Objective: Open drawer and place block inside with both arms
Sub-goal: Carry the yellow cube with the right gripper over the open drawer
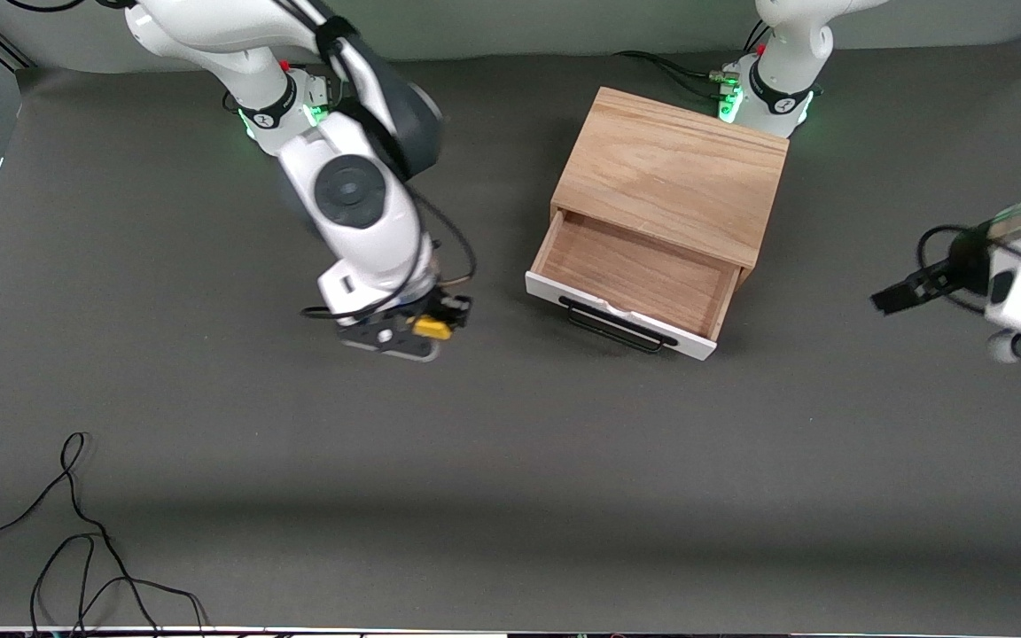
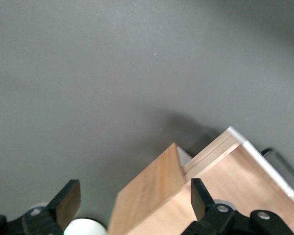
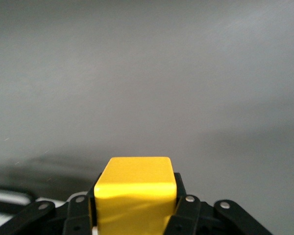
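Right gripper [image 1: 433, 329] clamps block [image 1: 432, 329]—apparently above table [image 1: 209, 496].

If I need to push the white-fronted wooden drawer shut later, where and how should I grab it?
Grip the black bar handle on the white-fronted wooden drawer, coming from above on its front-camera side; the bar stands off the panel. The open left end effector is free; the right end effector holds the yellow cube.

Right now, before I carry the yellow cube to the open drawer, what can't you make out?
- Small yellow cube: lower part cut off by the right wrist view's edge, sides covered by the right gripper.
- Shallow wooden drawer: back hidden under the light oak box, front view.
- Left gripper: blurred, front view.
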`<state>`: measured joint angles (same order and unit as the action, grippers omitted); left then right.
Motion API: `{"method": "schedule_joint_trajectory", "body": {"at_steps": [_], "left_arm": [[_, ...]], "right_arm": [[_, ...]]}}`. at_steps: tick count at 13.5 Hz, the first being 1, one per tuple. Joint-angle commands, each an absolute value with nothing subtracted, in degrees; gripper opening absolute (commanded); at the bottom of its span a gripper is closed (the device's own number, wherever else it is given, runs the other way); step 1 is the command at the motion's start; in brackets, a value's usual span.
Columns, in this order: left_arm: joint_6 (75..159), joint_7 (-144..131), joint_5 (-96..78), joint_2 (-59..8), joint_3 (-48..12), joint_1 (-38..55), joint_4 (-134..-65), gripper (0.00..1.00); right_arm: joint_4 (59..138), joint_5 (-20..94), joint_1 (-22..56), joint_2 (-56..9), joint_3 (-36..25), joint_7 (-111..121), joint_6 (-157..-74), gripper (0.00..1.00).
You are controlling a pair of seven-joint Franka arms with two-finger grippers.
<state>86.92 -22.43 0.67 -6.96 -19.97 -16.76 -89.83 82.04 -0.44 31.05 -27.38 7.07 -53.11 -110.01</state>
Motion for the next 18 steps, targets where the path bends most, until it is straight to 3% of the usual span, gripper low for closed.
{"method": "schedule_joint_trajectory", "body": {"at_steps": [1,7,11,18], "left_arm": [[87.89,-12.59,-0.35,1.31,-20.04,-18.28,-97.99,1.0],[92.8,-4.48,0.53,8.08,-19.86,-17.67,-104.67,1.0],[93.0,-3.43,-0.44,5.46,-19.69,-18.19,-101.97,1.0],[93.78,-2.37,-0.53,4.22,-19.16,-18.19,-99.5,1.0]], "right_arm": [[70.87,2.11,35.58,-34.43,6.5,-57.9,-108.37,0.0],[59.95,1.41,45.25,-43.85,6.33,-66.96,-109.16,0.0],[60.29,1.14,50.26,-43.77,5.89,-71.01,-108.98,0.0],[60.82,0.96,50.71,-46.05,5.89,-87.17,-108.46,0.0]]}}
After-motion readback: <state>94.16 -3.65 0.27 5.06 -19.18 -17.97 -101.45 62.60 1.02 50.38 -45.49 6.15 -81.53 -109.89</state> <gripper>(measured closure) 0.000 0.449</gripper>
